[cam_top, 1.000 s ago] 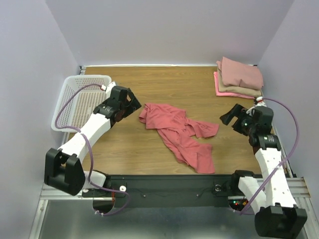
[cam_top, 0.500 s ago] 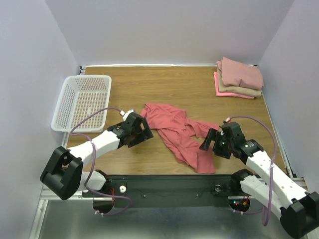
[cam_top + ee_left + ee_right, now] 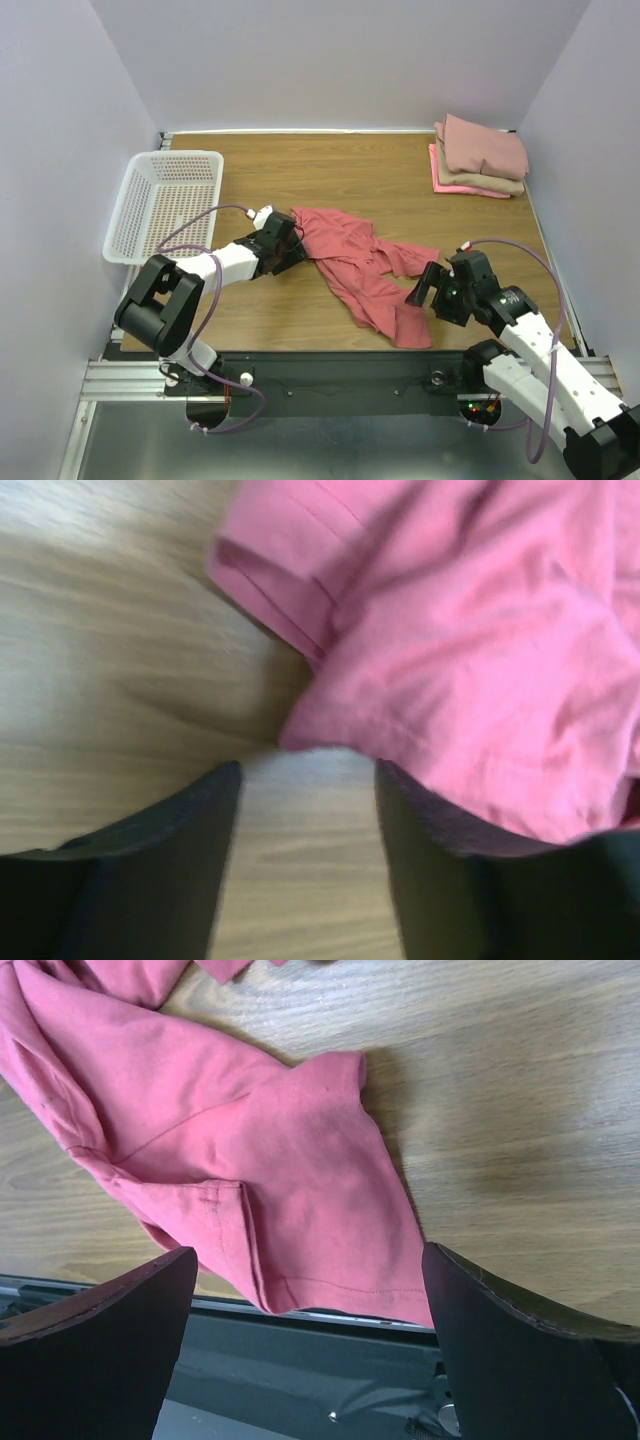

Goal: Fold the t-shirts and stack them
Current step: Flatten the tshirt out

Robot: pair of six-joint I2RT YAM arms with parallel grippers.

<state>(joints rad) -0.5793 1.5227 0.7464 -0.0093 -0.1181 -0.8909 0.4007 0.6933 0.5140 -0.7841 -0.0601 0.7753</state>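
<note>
Coral-red shirt point(image 3: 362, 268) lies crumpled and unfolded in the middle of the wooden table point(image 3: 350, 170). Its long axis runs on a diagonal from the far left down to the near right, where the hem comes close to the table's near edge. Each end of that line has an arm at it, and the next move turns on this.

The left gripper point(image 3: 288, 250) sits low at the far-left end. In its wrist view the jaws stand apart, and a folded edge of the shirt point(image 3: 470, 660) lies just ahead of the gap and toward its right finger (the picture is blurred, so I cannot tell whether cloth touches that finger).

The right gripper point(image 3: 424, 287) is at the near-right end with its jaws spread wide. Its wrist view shows the hem corner of the shirt point(image 3: 270, 1170) framed between the two fingers, with nothing pinched.

By my reading the step in hand is a two-arm pickup, each arm taking the end nearer to it so the cloth can be pulled flat along that diagonal.

Further out, the folded shirts point(image 3: 480, 155) are stacked in the far right corner, well apart from both arms. A white mesh basket point(image 3: 130, 205) stands at the left edge.
</note>
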